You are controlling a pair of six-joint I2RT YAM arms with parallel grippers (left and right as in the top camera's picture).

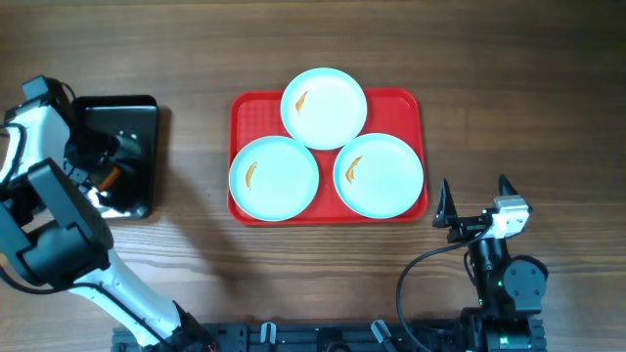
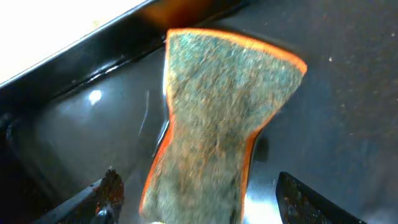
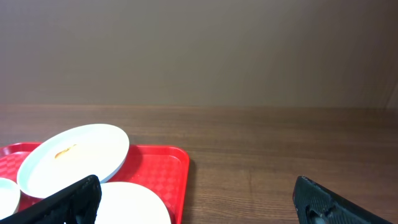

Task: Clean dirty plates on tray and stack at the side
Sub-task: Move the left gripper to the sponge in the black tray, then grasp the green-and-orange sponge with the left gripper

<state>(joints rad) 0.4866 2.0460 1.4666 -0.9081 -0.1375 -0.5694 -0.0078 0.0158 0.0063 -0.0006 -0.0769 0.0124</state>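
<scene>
Three pale-blue round plastic plates (image 1: 324, 106) on a red rectangular tray (image 1: 252, 112) lie beyond the spread right claw (image 1: 475, 182); spread left claw (image 2: 199, 193) straddles a green sponge (image 2: 224, 93).

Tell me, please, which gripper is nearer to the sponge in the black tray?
Left. The left gripper straddles the sponge inside the black tray, a finger on each side. The right gripper sits across the table, past the red tray and off its right side.

On the tabletop (image 1: 489, 78) the tray (image 1: 413, 106) carries three plates: the back plate (image 1: 324, 108) in the middle, the left plate (image 1: 274, 178) and right plate (image 1: 379, 174) before it. Left of it lies a smaller tray (image 1: 147, 108) with a sponge (image 2: 217, 112) in it.
</scene>
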